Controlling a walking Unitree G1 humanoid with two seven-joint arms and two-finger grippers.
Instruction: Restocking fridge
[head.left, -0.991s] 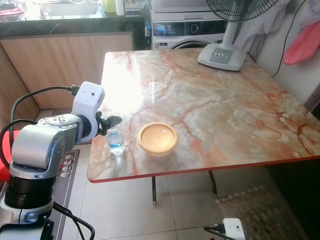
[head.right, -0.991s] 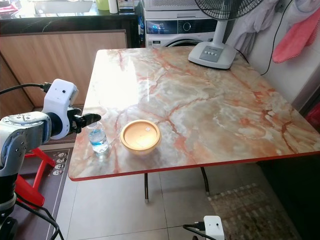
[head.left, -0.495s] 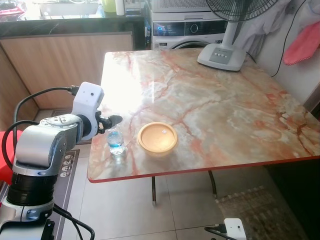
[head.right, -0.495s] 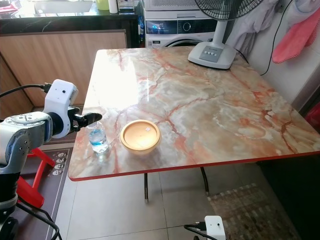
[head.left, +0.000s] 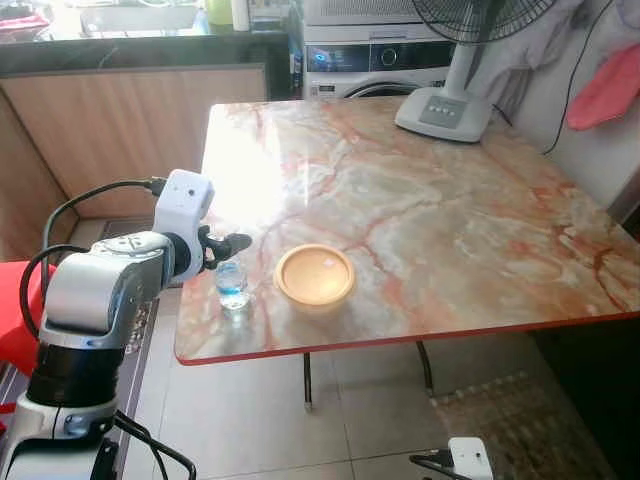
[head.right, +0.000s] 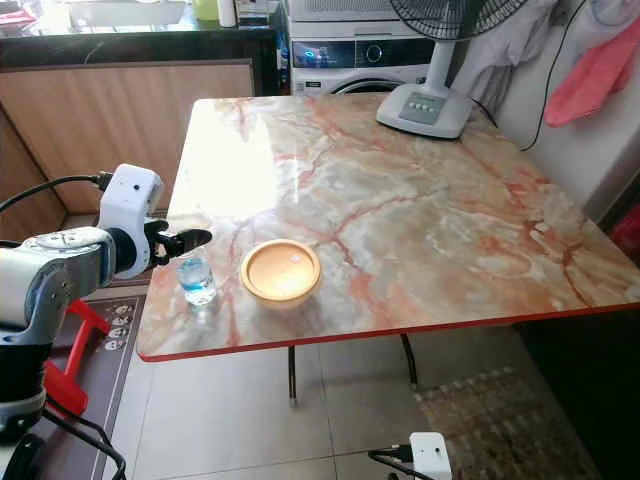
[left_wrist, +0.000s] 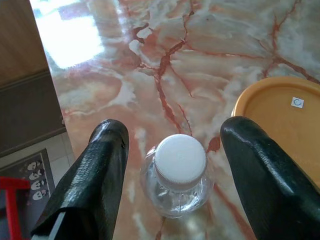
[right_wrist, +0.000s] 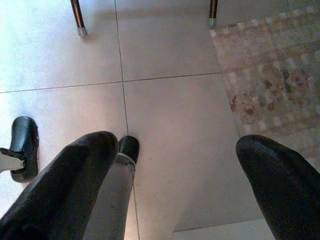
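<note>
A small clear water bottle (head.left: 232, 286) with a white cap (left_wrist: 180, 161) stands upright near the front left corner of the marble table (head.left: 420, 200). My left gripper (head.left: 236, 243) hovers just above and slightly behind it, open. In the left wrist view its two black fingers (left_wrist: 95, 170) straddle the cap from above without touching it. An orange bowl (head.left: 315, 277) sits to the right of the bottle. My right gripper (right_wrist: 175, 185) hangs open over the floor.
A white fan base (head.left: 445, 112) stands at the table's far side. A washing machine (head.left: 375, 60) and wooden cabinets (head.left: 120, 120) lie behind. A patterned rug (right_wrist: 270, 75) lies on the tiled floor under the table's right part.
My left gripper has stayed in place over the bottle. The bottle and bowl have not moved.
</note>
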